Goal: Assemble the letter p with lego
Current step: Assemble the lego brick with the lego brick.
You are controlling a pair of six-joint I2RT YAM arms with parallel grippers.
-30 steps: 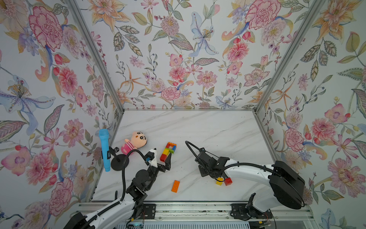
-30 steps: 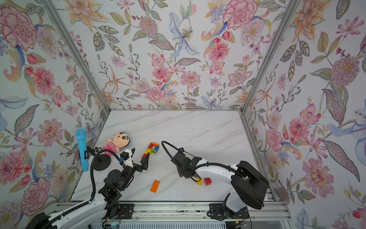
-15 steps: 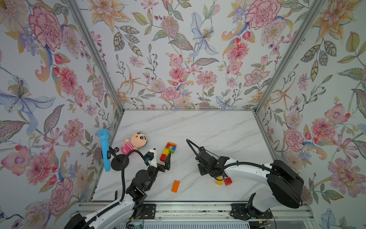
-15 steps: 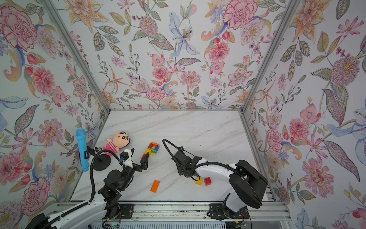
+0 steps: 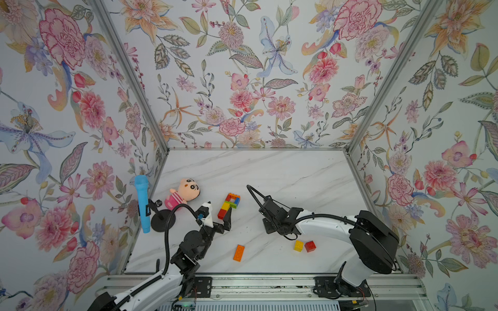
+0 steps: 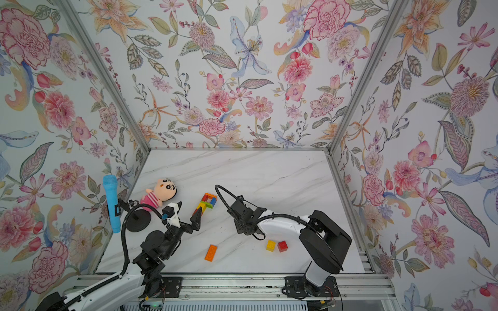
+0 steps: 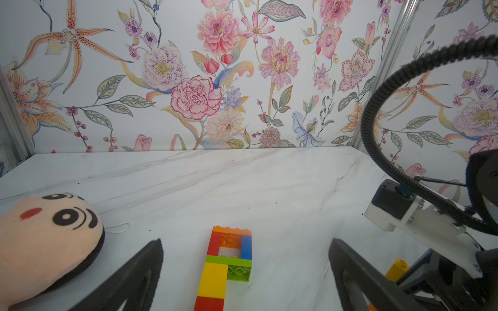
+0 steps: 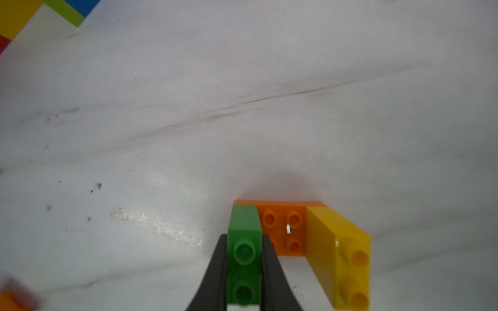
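- On the table [image 5: 269, 172], both top views: P [image 5: 229, 205] lies flat on the L side, near the doll [image 5: 183, 192].
- Vs a sec ago, R gripper [image 5: 272, 227] & its cable loop [image 5: 254, 194] have slid a bit toward the P. L gripper [image 5: 218, 215], P & spares haven't budged.
- Spares sit toward the front, well apart from the P: spare orange brick [image 5: 238, 253], then spare yellow brick [image 5: 298, 245] touching or just beside spare red brick [image 5: 310, 246].
- My read: R arm is bringing a load over to the P. Fitting is prob the next step, not begun yet.
- Left wrist view: L gripper fingers [image 7: 140, 272] spread wide, holding nothing. The P's foot lies between them; no contact that I can see.
- P look here: stem red then yellow, green bar across, red & blue sides, orange top. Bare table shows thru the loop. Already reads as a P, so prob near done.
- Right wrist view: R gripper pinches the green brick [image 8: 244, 237] by its sides, fingers pressed on it.
- Green brick is joined to an orange piece [image 8: 283, 229] w/ a yellow piece [image 8: 339, 255] at the far end, a U-shaped cluster. Resting on the table or just above: can't tell.
- The P's corner [image 8: 24, 16] shows at the frame edge, well apart from the cluster.
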